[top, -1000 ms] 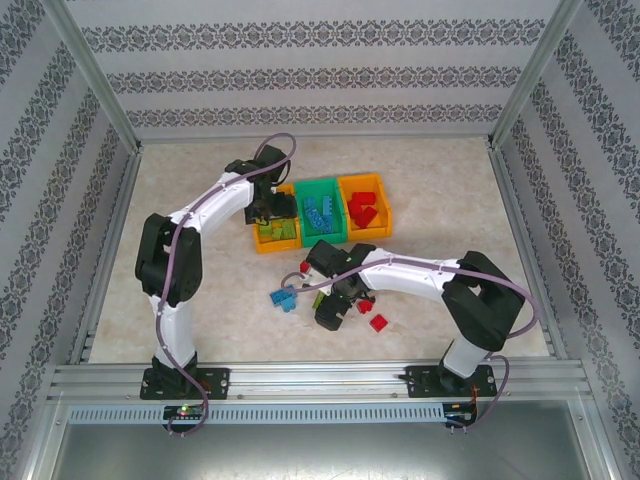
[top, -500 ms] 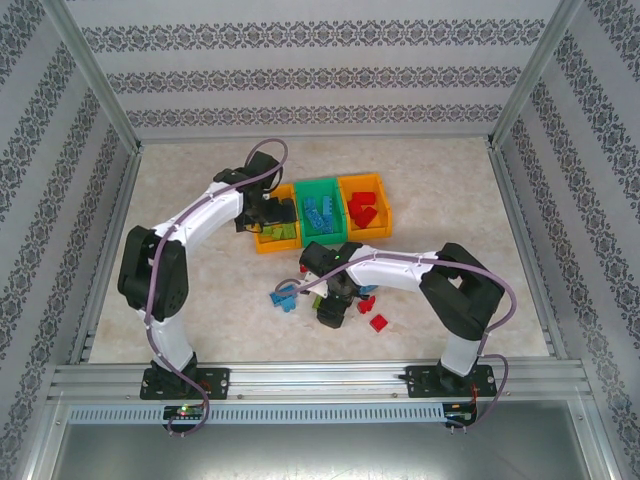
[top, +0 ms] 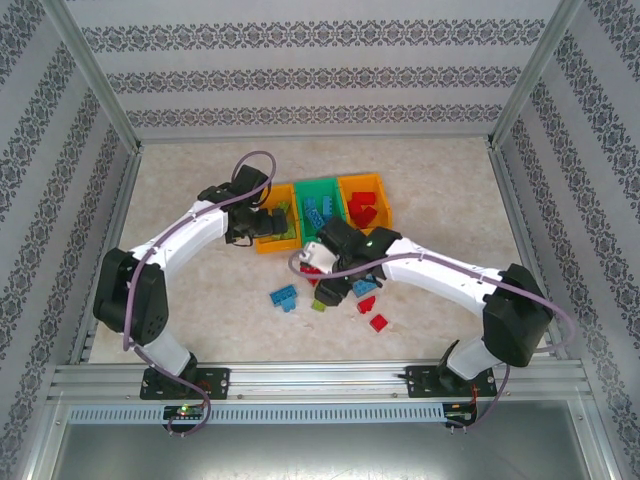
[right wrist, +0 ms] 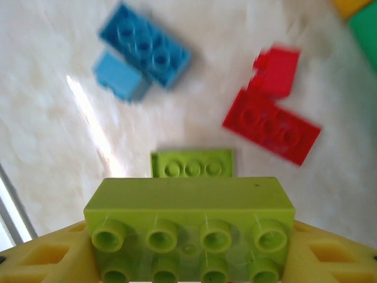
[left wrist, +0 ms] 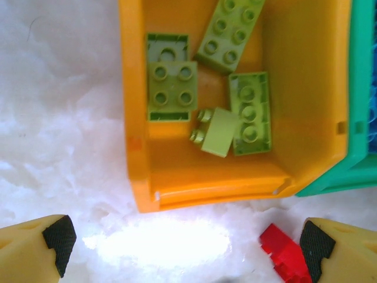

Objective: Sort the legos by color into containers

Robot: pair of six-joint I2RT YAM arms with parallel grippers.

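While the top view is being checked, the right pincer (top: 333, 288) is being held just above the loose legos (top: 283, 297) on the bench (top: 200, 170). The left pincer (top: 262, 223) is being parked right at the left orange container (top: 275, 243).

On the left wrist view, the left pincer (left wrist: 187, 239) is being shown spread wide with nothing in it. That container's green bricks (left wrist: 172, 88) are lying just ahead, with a red brick (left wrist: 285, 253) by the right pad.

On the right wrist view, a light green brick (right wrist: 188, 218) is being pinched by the right pincer (right wrist: 188, 256). Another green brick (right wrist: 192, 163) and some blue ones (right wrist: 144, 50) are lying below.

Worth worrying about, imo: the green is probably being taken to the exact container being crowded by the left arm. The arms could be bumped together, or the brick clipped on the rim and bounced out.
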